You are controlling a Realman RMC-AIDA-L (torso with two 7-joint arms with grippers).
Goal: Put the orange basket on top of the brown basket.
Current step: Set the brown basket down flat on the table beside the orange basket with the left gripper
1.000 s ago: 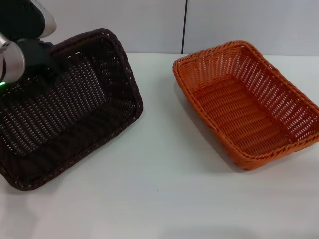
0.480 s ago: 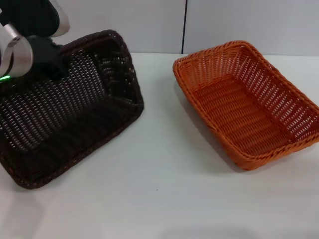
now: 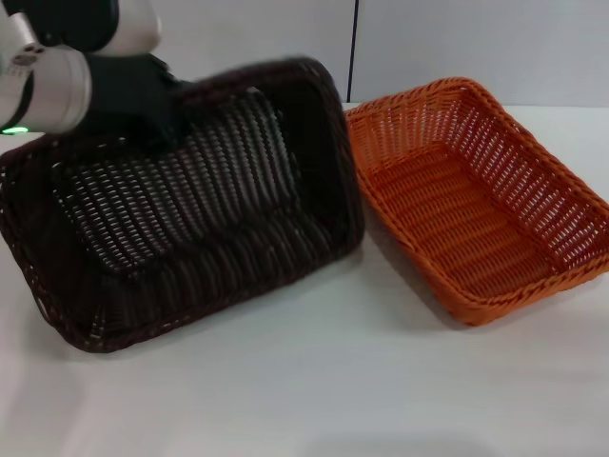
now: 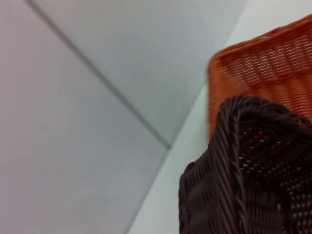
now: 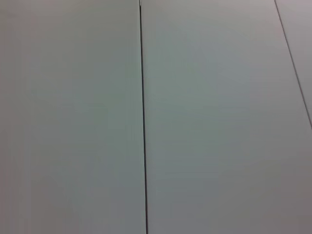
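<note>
Brown basket [image 3: 190, 219] tilted beside orange basket [image 3: 476, 200]

Left pincer [image 3: 157, 105] apparently gripping tilted brown basket [image 3: 190, 219] rim, its corner overlapping orange basket [image 3: 476, 200].

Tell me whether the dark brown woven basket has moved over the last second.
Yes. The dark brown woven basket, held by the left gripper, has swung toward the stationary orange woven basket, now reaching its near rim.
</note>
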